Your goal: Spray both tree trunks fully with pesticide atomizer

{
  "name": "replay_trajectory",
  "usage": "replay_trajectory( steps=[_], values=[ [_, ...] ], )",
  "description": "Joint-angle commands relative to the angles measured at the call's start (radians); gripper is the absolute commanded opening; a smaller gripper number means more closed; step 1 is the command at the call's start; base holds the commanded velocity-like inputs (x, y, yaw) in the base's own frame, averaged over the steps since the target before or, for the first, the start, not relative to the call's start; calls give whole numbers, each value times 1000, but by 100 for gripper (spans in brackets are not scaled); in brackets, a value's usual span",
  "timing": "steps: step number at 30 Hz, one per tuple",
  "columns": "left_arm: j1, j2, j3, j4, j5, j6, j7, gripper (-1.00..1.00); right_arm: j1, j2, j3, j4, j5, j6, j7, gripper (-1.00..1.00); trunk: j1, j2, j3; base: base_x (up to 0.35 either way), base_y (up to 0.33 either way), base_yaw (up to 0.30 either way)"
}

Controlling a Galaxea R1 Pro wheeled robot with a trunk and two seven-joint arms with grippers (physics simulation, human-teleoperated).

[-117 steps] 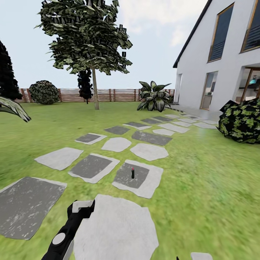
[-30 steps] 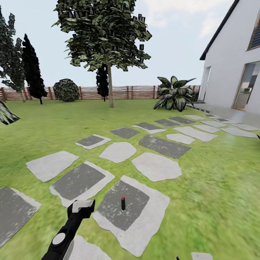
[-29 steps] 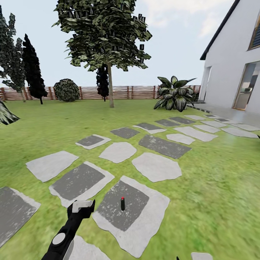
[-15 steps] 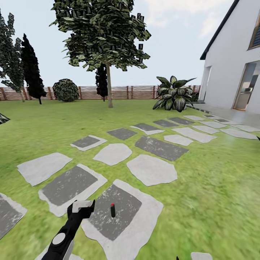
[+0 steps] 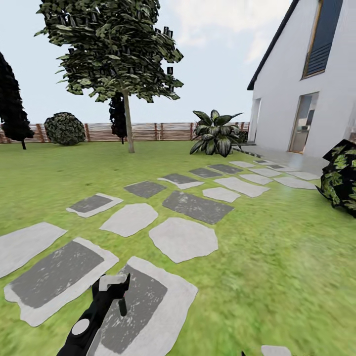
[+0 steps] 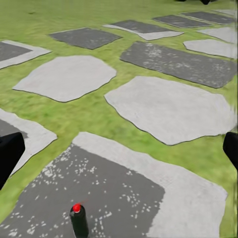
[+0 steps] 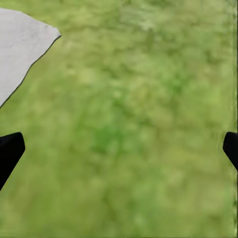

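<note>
Head view shows my left hand (image 5: 112,287) low and near, its fingers spread open. The pesticide atomizer (image 5: 122,306) stands upright just beside it on a dark grey paving stone (image 5: 143,301), not held. From the left wrist view I see the atomizer's red top close below the open fingers. My right hand (image 7: 119,148) is open too, with its black fingertips (image 7: 10,151) wide apart above the green grass (image 7: 129,124). Far off, one tree (image 5: 111,49) stands on a thin trunk (image 5: 129,123) before the wooden fence (image 5: 163,131).
</note>
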Motion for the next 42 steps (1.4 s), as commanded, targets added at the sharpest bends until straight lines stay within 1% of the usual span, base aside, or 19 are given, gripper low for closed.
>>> replay_trajectory(
  steps=[1,7,10,31,34,42],
  values=[
    [0,0,0,0,0,0,0,100,0,0,0,0,0,0,0,100,0,0,0,185,-269,-278],
    [0,0,0,0,0,0,0,100,0,0,0,0,0,0,0,100,0,0,0,185,-269,-239],
    [0,0,0,0,0,0,0,100,0,0,0,0,0,0,0,100,0,0,0,185,-269,-92],
    [0,0,0,0,0,0,0,100,0,0,0,0,1,0,0,100,0,0,0,186,-269,-5],
    [0,0,0,0,0,0,0,100,0,0,0,0,1,0,0,100,0,0,0,193,-269,140],
    [0,0,0,0,0,0,0,100,0,0,0,0,1,0,0,100,0,0,0,195,-269,262]
  ],
)
